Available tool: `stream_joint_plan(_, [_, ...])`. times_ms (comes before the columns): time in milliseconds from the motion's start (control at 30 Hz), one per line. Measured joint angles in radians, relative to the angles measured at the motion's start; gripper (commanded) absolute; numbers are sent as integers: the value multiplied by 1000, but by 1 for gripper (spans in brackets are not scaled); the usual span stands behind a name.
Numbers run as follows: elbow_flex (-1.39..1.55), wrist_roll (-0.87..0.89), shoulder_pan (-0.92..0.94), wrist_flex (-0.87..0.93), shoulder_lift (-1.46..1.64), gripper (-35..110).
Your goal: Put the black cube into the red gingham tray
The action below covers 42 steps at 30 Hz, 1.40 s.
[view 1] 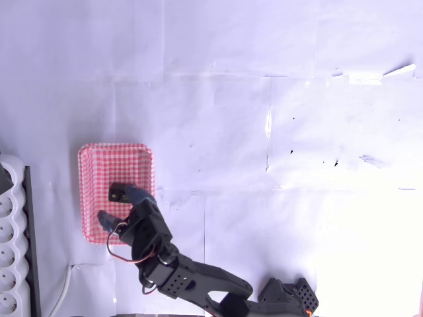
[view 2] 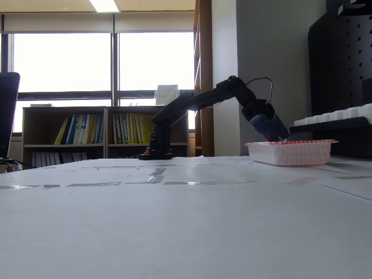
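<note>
In the overhead view the tool (view 1: 120,208) reaches over the red gingham tray (view 1: 92,172) with its blue-tipped fingers spread apart; the black cube (view 1: 119,193) lies inside the tray, touching the far finger, not clamped. From the fixed view the tool (view 2: 279,135) dips behind the tray (view 2: 290,152) rim, which hides the fingertips and the cube. A white power strip (view 1: 10,244) is cut off at the left edge of the counter (view 1: 277,132). No writing is legible.
</note>
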Motion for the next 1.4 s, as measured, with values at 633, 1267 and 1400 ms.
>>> stream_joint_plan(633, [-1901,114,640,-598,-1545,0])
stream_joint_plan(1267, [-2835,322,908,-97,-2585,0])
stream_joint_plan(1400, [-2835,322,923,48,-2628,0])
